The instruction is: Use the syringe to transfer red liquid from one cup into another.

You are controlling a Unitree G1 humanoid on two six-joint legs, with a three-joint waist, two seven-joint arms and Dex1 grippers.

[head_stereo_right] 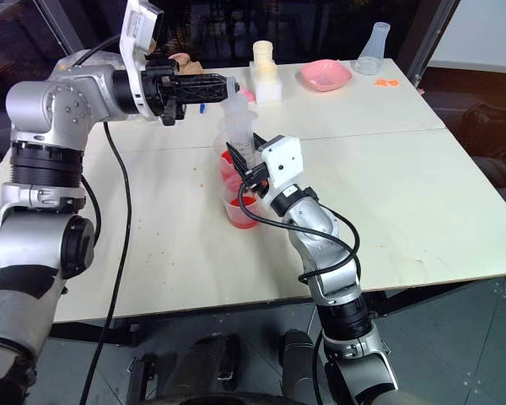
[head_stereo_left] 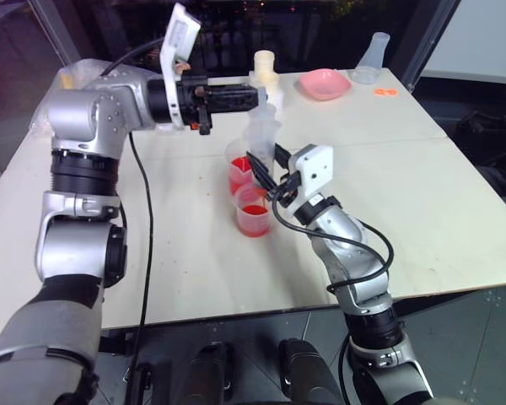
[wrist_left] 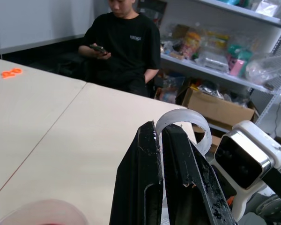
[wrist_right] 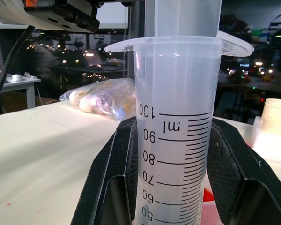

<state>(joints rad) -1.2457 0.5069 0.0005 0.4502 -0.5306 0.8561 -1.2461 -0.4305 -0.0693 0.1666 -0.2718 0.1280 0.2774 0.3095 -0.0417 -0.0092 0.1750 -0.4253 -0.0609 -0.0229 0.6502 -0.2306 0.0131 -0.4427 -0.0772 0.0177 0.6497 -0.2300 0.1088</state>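
The clear plastic syringe (wrist_right: 175,131), with black printed marks, stands upright; the right hand (head_stereo_left: 268,173) pinches its barrel, the left hand (head_stereo_left: 251,99) its plunger top.

Syringe (head_stereo_left: 261,126) upright between both grippers
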